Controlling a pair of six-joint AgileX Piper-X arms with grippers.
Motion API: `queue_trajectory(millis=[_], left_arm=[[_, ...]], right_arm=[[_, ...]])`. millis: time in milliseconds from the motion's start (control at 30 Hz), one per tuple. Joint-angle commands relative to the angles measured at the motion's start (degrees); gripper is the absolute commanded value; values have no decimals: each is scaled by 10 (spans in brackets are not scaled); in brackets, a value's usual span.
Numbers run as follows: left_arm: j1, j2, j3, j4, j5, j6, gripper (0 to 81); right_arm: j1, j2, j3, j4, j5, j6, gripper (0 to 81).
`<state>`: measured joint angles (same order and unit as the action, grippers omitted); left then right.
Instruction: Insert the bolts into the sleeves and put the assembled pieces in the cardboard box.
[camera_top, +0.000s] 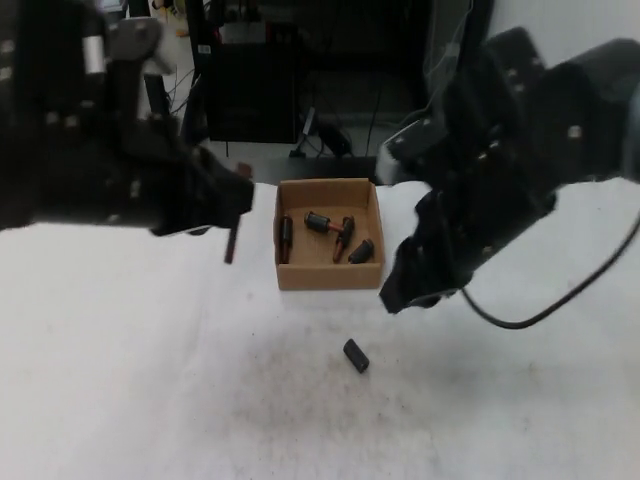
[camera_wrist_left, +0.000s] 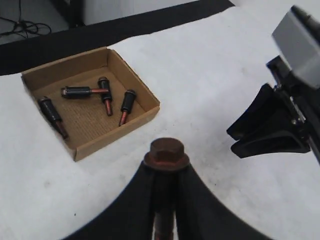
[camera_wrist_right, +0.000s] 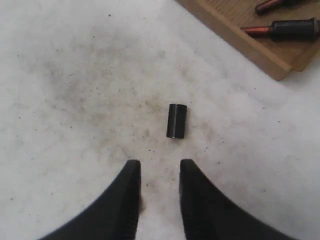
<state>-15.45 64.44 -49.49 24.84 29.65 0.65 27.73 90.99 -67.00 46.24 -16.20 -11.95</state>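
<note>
In the high view, the cardboard box (camera_top: 330, 276) sits toward the far middle of the white bench (camera_top: 150, 380), with four assembled pieces (camera_top: 322, 223) lying inside. One loose sleeve (camera_top: 356, 355) lies on the bench in front of the box, apart from it. The left gripper (camera_top: 230, 205) hangs left of the box with a bolt (camera_top: 231, 245) sticking out below it. The right gripper (camera_top: 415, 290) is by the box's near right corner.

In the left wrist view, the jaws are closed on the bolt's shank (its hexagonal head sits just past the fingertips).

In the right wrist view, the jaws stand slightly parted and grip nothing. The sleeve lies on its side just beyond the fingertips, not touching them.
</note>
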Motion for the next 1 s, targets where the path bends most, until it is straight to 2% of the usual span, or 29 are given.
queue_trajectory(millis=[0,133,400,567,967], left_arm=[[15,-20,18,-26,40,-12,2],[42,-39,26,-37,102,-24,2],[52,-45,26,-37,104,-54,2],[52,-45,26,-37,104,-54,2],[52,-45,26,-37,104,-47,2]], right_arm=[[9,52,-38,56,12,-1,249],[9,97,-62,80,13,-1,249],[11,148,-87,80,13,-1,249],[14,178,-104,80,27,-1,249],[18,227,-177,81,9,-14,249]])
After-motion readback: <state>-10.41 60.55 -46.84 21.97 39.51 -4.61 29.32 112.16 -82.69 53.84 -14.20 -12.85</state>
